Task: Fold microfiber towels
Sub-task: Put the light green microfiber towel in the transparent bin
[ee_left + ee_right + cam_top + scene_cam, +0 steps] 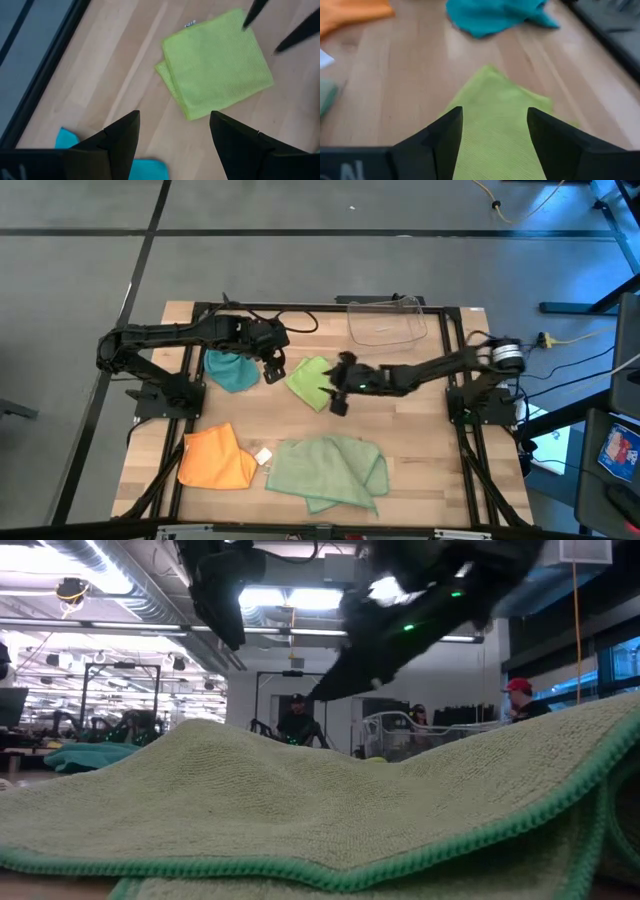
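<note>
- pale sage green towel [300,810] lies nearest the low camera, rumpled and spread at the front of the surface [420,450], its darker green hem running across the view; by the look of it, it is not yet folded.
- right jaws [333,395] stand apart and empty, hanging over the near-right edge of the lime green towel [308,380]; the wrist view shows both fingers [440,145] clear of the cloth, with the lime weave between them.
- left jaws [272,366] are also spread and hold nothing, poised just beside the lime green towel on its left, above bare wood.
- lime green towel sits mid-surface as a neat doubled square with layered edges showing in the left wrist view, so i judge this one folded, or at least folded once.
- teal towel [230,370] lies bunched under the left arm, at the left of the surface near the back; it looks unfolded.
- orange towel [215,460] lies at the front left, fairly flat but with an uneven outline; whether it counts as folded i cannot tell. a small white tag or scrap [263,456] lies between it and the sage towel.
- clear plastic bin [385,320] stands at the back right, with no towel in it that i can see.
- judged overall: one towel seems finished, with teal, sage and perhaps orange left.
</note>
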`<state>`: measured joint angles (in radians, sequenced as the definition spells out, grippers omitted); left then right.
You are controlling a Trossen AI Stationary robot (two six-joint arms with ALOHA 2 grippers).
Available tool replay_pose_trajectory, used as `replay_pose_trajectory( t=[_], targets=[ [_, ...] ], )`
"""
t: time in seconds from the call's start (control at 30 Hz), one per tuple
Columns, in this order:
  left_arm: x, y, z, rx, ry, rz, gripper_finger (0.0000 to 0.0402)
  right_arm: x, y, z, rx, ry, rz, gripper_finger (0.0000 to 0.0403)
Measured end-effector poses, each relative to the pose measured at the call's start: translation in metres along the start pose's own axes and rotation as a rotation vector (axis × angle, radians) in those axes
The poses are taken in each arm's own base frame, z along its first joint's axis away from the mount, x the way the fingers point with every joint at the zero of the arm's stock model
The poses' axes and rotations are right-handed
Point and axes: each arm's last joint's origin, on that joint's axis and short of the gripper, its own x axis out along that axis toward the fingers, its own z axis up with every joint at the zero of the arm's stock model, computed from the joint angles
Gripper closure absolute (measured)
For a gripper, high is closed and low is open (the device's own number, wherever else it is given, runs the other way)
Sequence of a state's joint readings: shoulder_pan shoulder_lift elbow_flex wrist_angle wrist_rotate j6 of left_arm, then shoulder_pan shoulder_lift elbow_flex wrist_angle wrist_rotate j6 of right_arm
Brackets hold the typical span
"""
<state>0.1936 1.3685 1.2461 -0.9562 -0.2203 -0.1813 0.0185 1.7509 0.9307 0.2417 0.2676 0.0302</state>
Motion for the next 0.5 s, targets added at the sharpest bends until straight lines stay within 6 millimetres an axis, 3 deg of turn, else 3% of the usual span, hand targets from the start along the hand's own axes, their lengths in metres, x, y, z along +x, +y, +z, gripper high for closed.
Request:
replay_pose_trajectory(
  t=[0.27,0.37,0.5],
  targets=[
    [0.0,0.0,0.0,-0.002,0.0,0.0,0.0166,0.05,0.014,-0.011,0.069,0.282,-0.02,0.0178],
    [0.0,0.0,0.001,-0.004,-0.007,-0.001,0.0166,0.058,0.019,-0.022,0.045,0.386,-0.004,0.0178],
    [0.0,0.0,0.002,-0.007,-0.016,-0.003,0.0166,0.056,0.019,-0.03,0.018,0.492,0.008,0.0178]
  ],
)
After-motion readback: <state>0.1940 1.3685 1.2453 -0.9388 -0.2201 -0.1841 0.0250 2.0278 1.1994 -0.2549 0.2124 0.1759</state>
